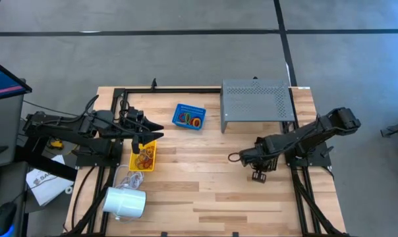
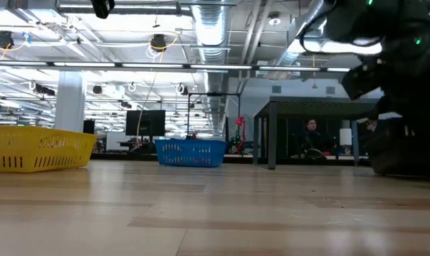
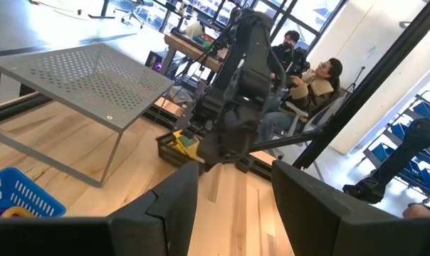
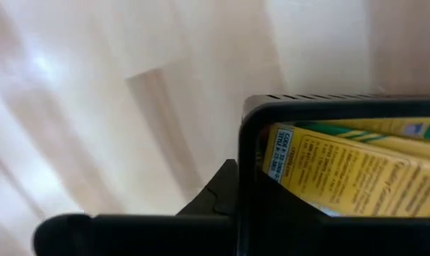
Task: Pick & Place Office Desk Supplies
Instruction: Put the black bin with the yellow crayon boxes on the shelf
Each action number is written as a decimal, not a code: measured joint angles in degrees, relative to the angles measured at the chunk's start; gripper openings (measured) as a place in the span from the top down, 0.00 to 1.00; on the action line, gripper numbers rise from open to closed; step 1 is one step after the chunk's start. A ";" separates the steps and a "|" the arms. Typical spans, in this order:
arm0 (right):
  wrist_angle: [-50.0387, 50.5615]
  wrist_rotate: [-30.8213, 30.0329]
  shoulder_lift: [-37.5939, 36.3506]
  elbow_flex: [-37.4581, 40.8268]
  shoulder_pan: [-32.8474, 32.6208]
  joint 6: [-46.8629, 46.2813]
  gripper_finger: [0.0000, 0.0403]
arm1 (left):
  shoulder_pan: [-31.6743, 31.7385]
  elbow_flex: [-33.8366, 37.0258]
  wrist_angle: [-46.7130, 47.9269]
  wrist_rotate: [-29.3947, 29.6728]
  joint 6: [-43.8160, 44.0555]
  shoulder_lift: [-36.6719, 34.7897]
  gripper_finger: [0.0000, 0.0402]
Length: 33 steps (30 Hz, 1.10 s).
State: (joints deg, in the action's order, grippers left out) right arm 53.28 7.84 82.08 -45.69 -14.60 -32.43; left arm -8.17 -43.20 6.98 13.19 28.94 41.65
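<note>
A yellow-green crayon box [image 4: 343,171] lies in a small black basket [image 4: 252,128] on the table's right half. My right gripper [image 1: 257,167] points down right beside that basket, shut; the basket's rim shows between its fingers. The same basket [image 3: 174,146] shows under my right arm in the left wrist view. Loose rubber bands [image 1: 144,158] lie in a yellow basket [image 1: 143,146] at the left. My left gripper [image 3: 233,213] hangs level above that basket, open and empty. A blue basket [image 1: 189,116] holds a few more small supplies. My right gripper stands shut, pointing down, on the black basket's corner rim [image 4: 245,142]. The dark fingers and the dark rim run together.
A grey perforated metal shelf [image 1: 257,102] stands at the far right of the table. A white cylinder with a cord [image 1: 125,202] lies near the front left corner. Bare wood stretches across the middle and front of the table [image 1: 205,191]. People sit beyond the right edge.
</note>
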 joint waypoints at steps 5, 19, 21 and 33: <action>1.80 0.23 0.00 -3.22 -3.05 -3.47 1.00 | 0.01 0.00 0.02 0.00 -0.03 0.00 0.57; 6.53 -1.74 0.00 -9.41 -11.34 -13.29 1.00 | 0.01 0.00 0.09 0.00 -0.46 0.00 0.57; 7.45 -1.88 -0.01 -10.36 -12.21 -14.70 1.00 | 0.01 0.00 0.11 0.00 -0.47 0.00 0.57; 21.03 -6.50 -0.02 -23.06 -16.04 -18.64 1.00 | 0.01 0.00 0.33 0.00 -0.62 0.00 0.57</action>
State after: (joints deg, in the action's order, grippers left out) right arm 74.31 1.34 82.06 -68.76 -30.65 -51.07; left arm -8.17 -43.20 7.31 13.19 28.32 41.65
